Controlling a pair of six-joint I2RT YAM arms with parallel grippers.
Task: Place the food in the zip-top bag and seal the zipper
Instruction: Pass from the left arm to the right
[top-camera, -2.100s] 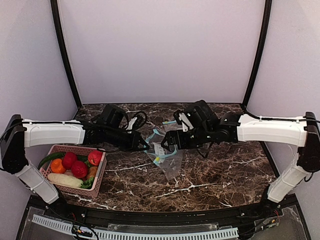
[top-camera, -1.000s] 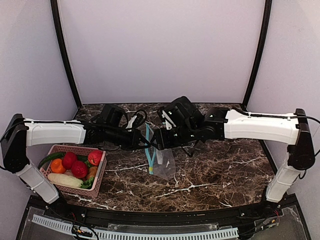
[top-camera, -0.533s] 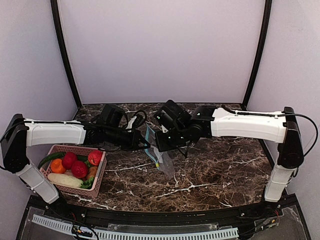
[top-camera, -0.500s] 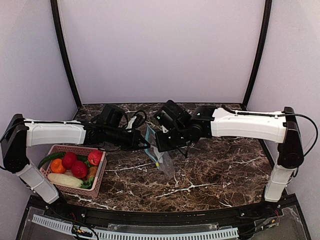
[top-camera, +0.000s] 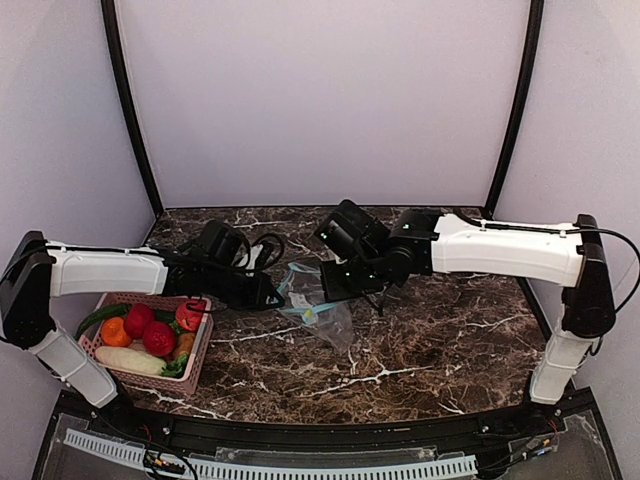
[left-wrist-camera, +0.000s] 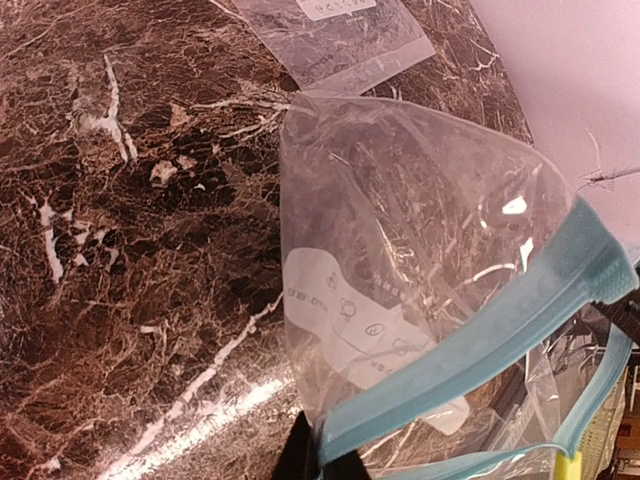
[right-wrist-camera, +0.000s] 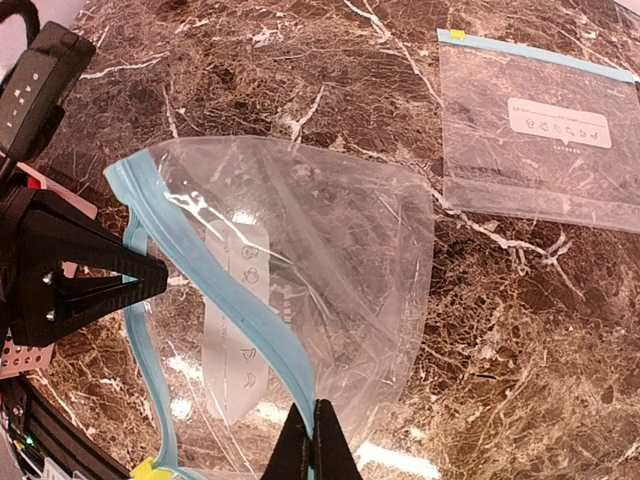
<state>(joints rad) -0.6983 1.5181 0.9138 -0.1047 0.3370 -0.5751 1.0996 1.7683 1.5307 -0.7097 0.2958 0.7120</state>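
Honestly, both jaws are pinched tight on the bag (top-camera: 325, 318), holding its mouth open; pull apart too hard and the thin zipper (right-wrist-camera: 235, 308) edge could slip free.

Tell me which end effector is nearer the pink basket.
Left. The left end effector holds the zip-top bag beside the pink basket; the right end effector grips its far side.

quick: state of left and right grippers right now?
Left gripper: closed, pinching the zipper of the zip-top bag.
Right gripper: closed on the same bag's zipper edge.
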